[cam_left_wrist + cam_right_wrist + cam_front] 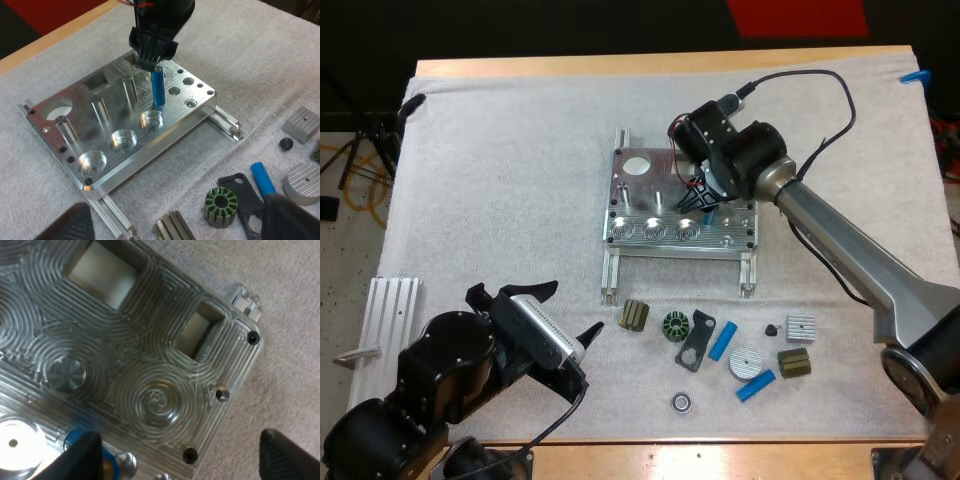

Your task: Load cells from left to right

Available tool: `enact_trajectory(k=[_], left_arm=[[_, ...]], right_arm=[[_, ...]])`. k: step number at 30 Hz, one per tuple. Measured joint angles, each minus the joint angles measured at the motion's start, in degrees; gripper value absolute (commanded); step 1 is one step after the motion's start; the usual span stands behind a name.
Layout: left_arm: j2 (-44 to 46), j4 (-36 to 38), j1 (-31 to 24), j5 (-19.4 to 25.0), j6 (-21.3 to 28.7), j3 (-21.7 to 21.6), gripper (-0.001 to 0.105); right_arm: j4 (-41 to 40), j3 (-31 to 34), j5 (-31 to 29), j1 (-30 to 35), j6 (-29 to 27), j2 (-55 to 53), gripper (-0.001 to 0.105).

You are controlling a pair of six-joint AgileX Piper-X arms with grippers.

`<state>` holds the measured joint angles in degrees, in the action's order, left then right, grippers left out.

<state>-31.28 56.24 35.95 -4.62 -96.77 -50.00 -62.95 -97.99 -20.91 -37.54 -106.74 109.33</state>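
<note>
Arms: right end effector (705,205) over fixture (642,192) at blue cylinder (158,89), grip unclear; left end effector (578,306) spread.

Bright, even overhead light fills the high view. The white mat (500,180) reads pale and flat, with short soft shadows beside the small dark parts (675,326) at lower centre. Glare flares off the machined pockets of the metal fixture (650,215). The frame's upper edge is dark.
</note>
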Motion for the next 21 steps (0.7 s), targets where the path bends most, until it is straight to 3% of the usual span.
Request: enact_trajectory(k=[21], left_arm=[[0.0,0.0,0.0,0.0,0.0,0.0,0.067]], right_arm=[[0.11,0.0,3.81,0.0,1.3,0.5,0.063]])
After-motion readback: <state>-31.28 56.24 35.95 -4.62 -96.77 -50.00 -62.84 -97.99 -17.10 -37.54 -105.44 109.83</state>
